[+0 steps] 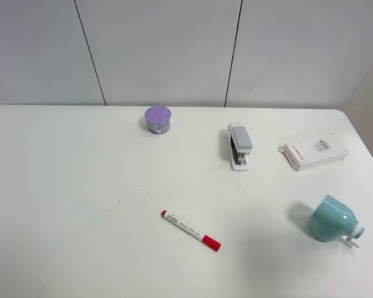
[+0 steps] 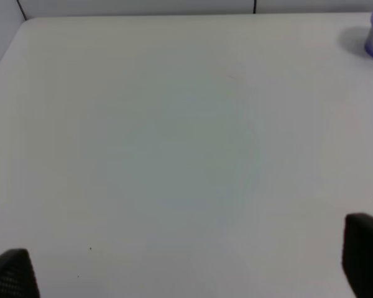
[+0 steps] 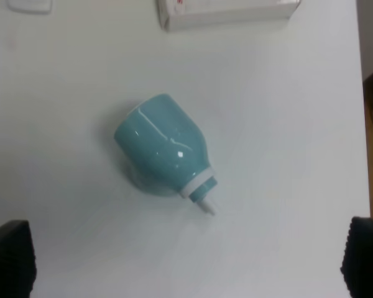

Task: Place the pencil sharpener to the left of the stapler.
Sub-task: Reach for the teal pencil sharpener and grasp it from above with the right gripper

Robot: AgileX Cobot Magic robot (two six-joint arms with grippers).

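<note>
Right wrist view first: my right fingers (image 3: 11,257) are spread wide with nothing between them, and they hang above the light teal, glossy, dome-shaped pencil sharpener (image 3: 161,146). I judge they are spread like this so the rounded body can fit between them on the way down. The sharpener lies on its side on the white bench (image 1: 81,205), its white end ring and small crank turned toward the near right corner. Glossy and tipped over as it is, it may roll or slip, so I would close across the dome's width, clear of the crank.

My left fingers (image 2: 12,273) are likewise released and empty over bare bench. That fits, since the sharpener sits on my right arm's side.

Farther out, the small stapler with grey top and white base (image 1: 239,146) lies toward the back, well apart from the sharpener (image 1: 331,218). A white scrap at the edge of the right wrist view may be its base; I cannot be sure. The flat white printed box (image 1: 314,152) lies to the stapler's right, and the small purple round container (image 1: 157,119) to its left. The bench between container and stapler looks like my target. A red-capped white marker (image 1: 190,230) lies nearer me.
</note>
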